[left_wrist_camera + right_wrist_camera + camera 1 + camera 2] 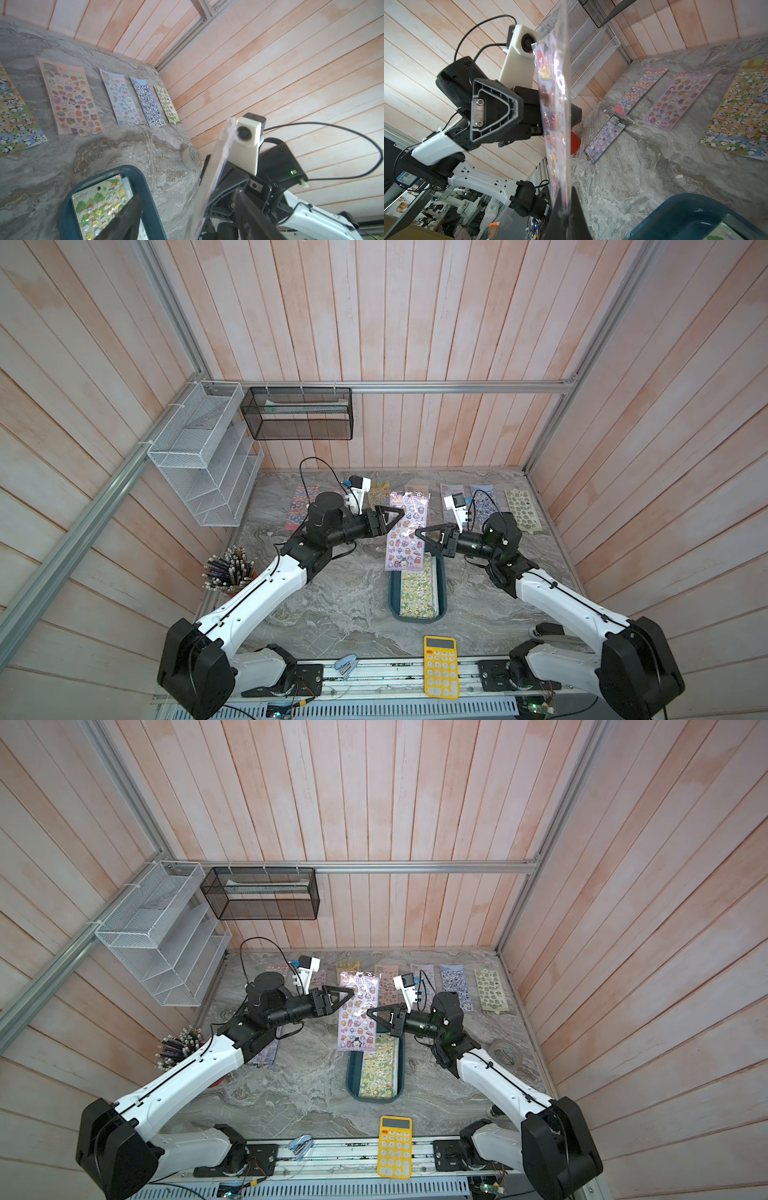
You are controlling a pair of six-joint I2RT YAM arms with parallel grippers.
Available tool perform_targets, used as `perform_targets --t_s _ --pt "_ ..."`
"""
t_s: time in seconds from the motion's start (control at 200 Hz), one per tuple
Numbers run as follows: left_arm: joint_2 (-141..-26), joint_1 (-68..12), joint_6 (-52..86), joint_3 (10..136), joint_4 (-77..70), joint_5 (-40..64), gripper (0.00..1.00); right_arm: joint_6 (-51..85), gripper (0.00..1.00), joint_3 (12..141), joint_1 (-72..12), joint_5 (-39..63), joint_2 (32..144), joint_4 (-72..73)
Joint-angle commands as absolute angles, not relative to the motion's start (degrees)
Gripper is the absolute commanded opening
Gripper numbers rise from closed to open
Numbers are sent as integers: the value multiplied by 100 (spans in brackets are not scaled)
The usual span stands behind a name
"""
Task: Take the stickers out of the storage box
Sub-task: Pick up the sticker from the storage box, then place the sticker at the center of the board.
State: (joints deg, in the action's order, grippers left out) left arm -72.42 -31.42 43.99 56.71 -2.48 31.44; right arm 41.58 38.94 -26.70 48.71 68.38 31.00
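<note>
A lilac sheet of stickers [407, 531] [359, 1011] hangs in the air above the far end of the storage box [443, 585] [352, 1073]. My right gripper [419, 533] [565, 194] is shut on one long edge of this sheet [554, 104]. My left gripper [397, 512] [187, 205] is open at the opposite edge, and the sheet [218, 162] passes between its jaws untouched. The dark teal box [145, 187] holds more stickers, with a green animal sheet [97, 207] [417, 593] on top.
Several sticker sheets lie flat along the back of the table, from red-blue [301, 506] to green [524, 510]. A yellow calculator [441, 666] and stapler [347, 664] sit at the front edge. Pencil cup [230, 570] left, tape roll [505, 1052] right. White wire rack [203, 456] and black mesh basket [297, 412] hang on the walls.
</note>
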Motion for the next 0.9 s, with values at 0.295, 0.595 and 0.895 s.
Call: perform_targets --t_s 0.295,0.595,0.895 --pt "-7405 -3321 4156 5798 -354 3467 0 3723 1 4292 -2681 4537 6808 2283" --pt "-7463 -3030 3994 5963 311 3243 0 2680 70 4714 -2676 3143 6290 543" --pt "-7320 -1852 3798 5721 1870 2512 0 2223 100 4594 -2672 1453 5440 -53"
